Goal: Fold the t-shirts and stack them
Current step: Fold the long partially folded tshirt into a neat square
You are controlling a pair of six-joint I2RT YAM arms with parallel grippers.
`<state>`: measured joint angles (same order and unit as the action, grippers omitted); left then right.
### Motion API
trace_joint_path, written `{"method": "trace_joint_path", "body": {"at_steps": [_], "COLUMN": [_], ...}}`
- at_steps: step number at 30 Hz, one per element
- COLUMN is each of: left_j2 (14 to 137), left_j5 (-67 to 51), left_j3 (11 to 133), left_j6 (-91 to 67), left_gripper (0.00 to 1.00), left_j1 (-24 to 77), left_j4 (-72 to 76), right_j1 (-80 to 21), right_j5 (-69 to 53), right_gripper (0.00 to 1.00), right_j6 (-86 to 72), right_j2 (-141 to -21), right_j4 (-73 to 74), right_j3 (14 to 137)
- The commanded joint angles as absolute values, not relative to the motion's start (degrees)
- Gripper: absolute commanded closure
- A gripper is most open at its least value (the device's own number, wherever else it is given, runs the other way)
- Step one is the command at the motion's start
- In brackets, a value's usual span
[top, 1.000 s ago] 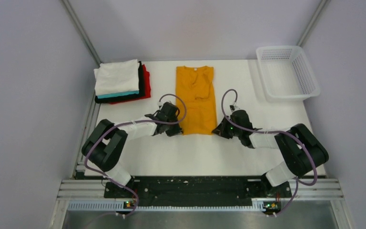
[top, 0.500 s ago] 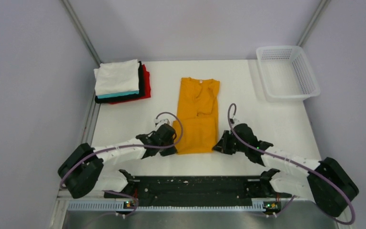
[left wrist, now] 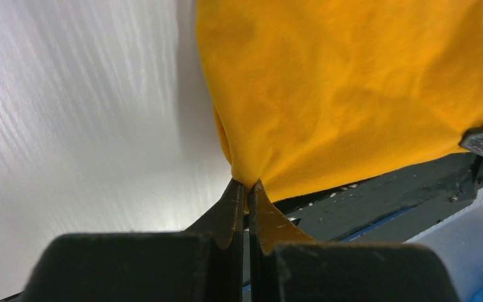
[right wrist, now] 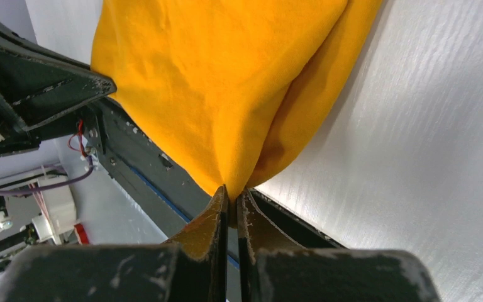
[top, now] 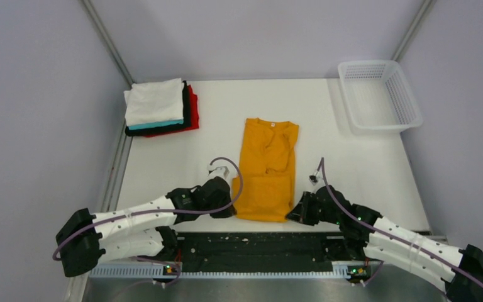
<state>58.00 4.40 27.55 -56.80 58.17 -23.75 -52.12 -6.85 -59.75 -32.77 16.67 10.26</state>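
Observation:
The orange-yellow t-shirt (top: pixel 268 167) lies lengthwise on the white table, sleeves folded in, collar with a small white tag at the far end. My left gripper (top: pixel 231 211) is shut on its near left hem corner, seen in the left wrist view (left wrist: pixel 246 185). My right gripper (top: pixel 291 215) is shut on its near right hem corner, seen in the right wrist view (right wrist: pixel 231 190). The hem lies just short of the table's near edge. A stack of folded t-shirts (top: pixel 159 107), white over teal, black and red, sits at the far left.
A white mesh basket (top: pixel 378 94) stands at the far right corner. The black rail (top: pixel 258 242) with the arm bases runs along the near edge. Grey walls close in both sides.
Both grippers have pulled back toward the near edge, dragging the orange-yellow shirt with them by its hem. The shirt has slid nearer and slightly right. The stack and basket have not moved.

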Motion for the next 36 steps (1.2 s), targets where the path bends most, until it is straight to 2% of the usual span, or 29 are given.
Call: {"method": "trace_joint_path", "body": {"at_steps": [1, 6, 11, 16, 21, 26, 31, 36], "left_j2": [57.1, 60.4, 66.2, 72.9, 77.9, 82.0, 87.8, 93.8], "left_j5": [10.1, 17.4, 13.6, 6.6, 8.6, 8.6, 6.3, 5.1], "left_j3": [34.3, 40.8, 47.9, 53.2, 60.7, 67.2, 72.9, 79.0], "left_j6": [-52.3, -49.7, -44.5, -41.5, -39.0, -36.5, -34.6, -32.7], "left_gripper": [1.0, 1.0, 1.0, 1.0, 1.0, 1.0, 1.0, 1.0], "left_j1": [58.3, 56.4, 49.5, 41.8, 39.0, 36.3, 33.0, 30.7], "left_j4": [-23.3, -22.8, -19.4, -16.6, -17.8, -19.3, -19.8, -20.2], "right_j1": [-52.7, -52.5, -49.1, -42.2, -37.9, -29.3, -25.7, -20.2], "right_j5": [3.3, 15.8, 20.1, 16.6, 17.4, 7.1, 5.3, -1.5], "right_gripper": [1.0, 1.0, 1.0, 1.0, 1.0, 1.0, 1.0, 1.0], "right_j6": [-57.7, -56.9, -51.1, -45.2, -41.7, -40.5, -37.7, -37.7], "right_j2": [-30.6, -29.1, -32.9, -41.1, -47.8, -53.5, -59.9, -65.7], "right_j4": [21.3, 23.3, 21.8, 18.1, 13.6, 6.7, 4.8, 0.9], "right_j3": [17.7, 21.8, 28.2, 34.2, 38.8, 41.3, 45.5, 47.5]}}
